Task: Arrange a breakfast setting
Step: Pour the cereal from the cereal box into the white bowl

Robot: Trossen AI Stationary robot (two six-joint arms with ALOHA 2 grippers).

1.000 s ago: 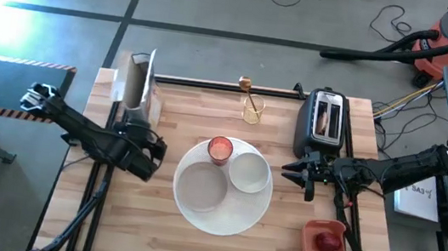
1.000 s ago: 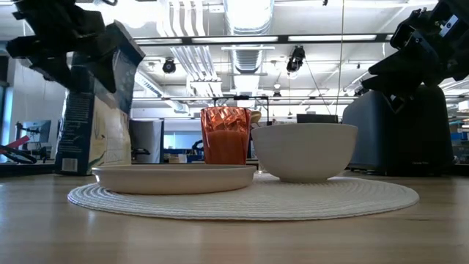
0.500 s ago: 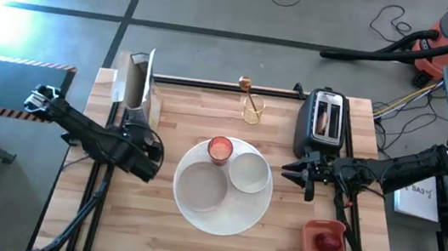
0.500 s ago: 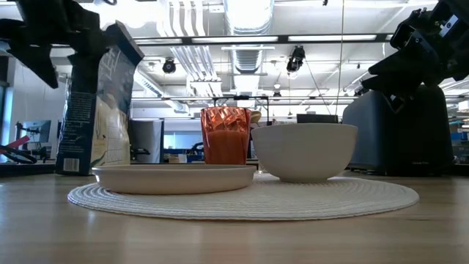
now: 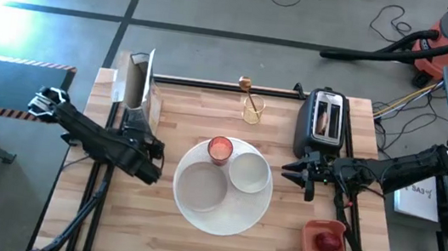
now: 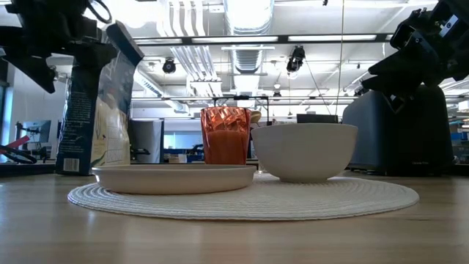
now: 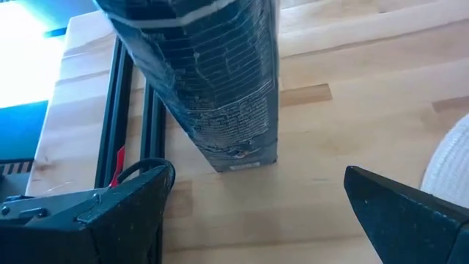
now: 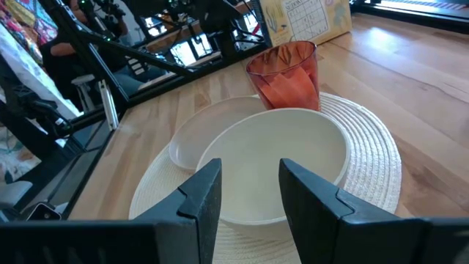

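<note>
Glossy white ceramic bowl (image 5: 249, 173): sitting beside pink-red cup (image 5: 219, 149); rigid, slippery, breakable; rim grip advised. Right tool (image 5: 301, 174) hovering alongside, part-open, empty; left tool (image 5: 145, 152) gaping.

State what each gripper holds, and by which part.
Nothing. Left gripper is open beside the carton; right gripper is empty near the bowl.

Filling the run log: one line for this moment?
left pincer: open, by carton | right pincer: empty, beside bowl

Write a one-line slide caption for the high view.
Round mat with plate, bowl and cup; open left gripper beside carton, right gripper near toaster.
</note>
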